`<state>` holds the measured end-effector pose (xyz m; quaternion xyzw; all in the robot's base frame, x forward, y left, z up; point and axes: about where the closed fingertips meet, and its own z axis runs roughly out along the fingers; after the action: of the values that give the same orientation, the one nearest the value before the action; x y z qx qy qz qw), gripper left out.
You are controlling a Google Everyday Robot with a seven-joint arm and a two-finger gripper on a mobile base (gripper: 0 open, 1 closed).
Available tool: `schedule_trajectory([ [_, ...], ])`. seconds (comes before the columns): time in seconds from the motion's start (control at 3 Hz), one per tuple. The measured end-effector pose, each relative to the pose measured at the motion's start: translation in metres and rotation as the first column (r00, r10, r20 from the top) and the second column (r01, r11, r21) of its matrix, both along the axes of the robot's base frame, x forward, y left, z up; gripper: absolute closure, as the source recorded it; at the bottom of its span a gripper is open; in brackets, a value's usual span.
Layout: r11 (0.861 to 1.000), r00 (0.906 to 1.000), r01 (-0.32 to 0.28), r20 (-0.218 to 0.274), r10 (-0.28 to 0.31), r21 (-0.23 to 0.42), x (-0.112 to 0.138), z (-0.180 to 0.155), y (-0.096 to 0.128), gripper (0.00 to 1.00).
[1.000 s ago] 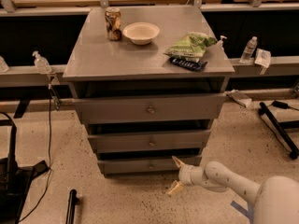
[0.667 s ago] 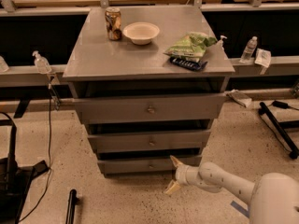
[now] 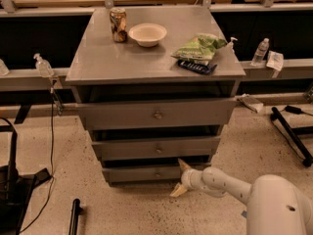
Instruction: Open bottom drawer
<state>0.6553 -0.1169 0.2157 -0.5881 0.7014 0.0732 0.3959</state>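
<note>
Spread-fingered end effector (image 3: 180, 178) at bottom drawer (image 3: 142, 173)

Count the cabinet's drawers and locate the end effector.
3: top drawer under the cabinet top, middle drawer below it, bottom drawer lowest. The end effector is at the bottom drawer's front, right of its knob.

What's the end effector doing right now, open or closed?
End effector: open, holding nothing, low in front of the bottom drawer, right of its knob.
</note>
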Motion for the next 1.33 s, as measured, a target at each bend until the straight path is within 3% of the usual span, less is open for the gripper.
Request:
schedule_trajectory([
  [0.33,0.995,0.9992,-0.037,0.016,0.036,0.089,0.039,-0.002,-0.008,0.0],
  [0.67,0.995,0.9992,-0.037,0.016,0.036,0.09,0.039,-0.002,-0.008,0.0],
  [1.33,0.999,1.0,-0.009,0.003,0.009,-0.042,0.045,-0.019,-0.011,0.0],
])
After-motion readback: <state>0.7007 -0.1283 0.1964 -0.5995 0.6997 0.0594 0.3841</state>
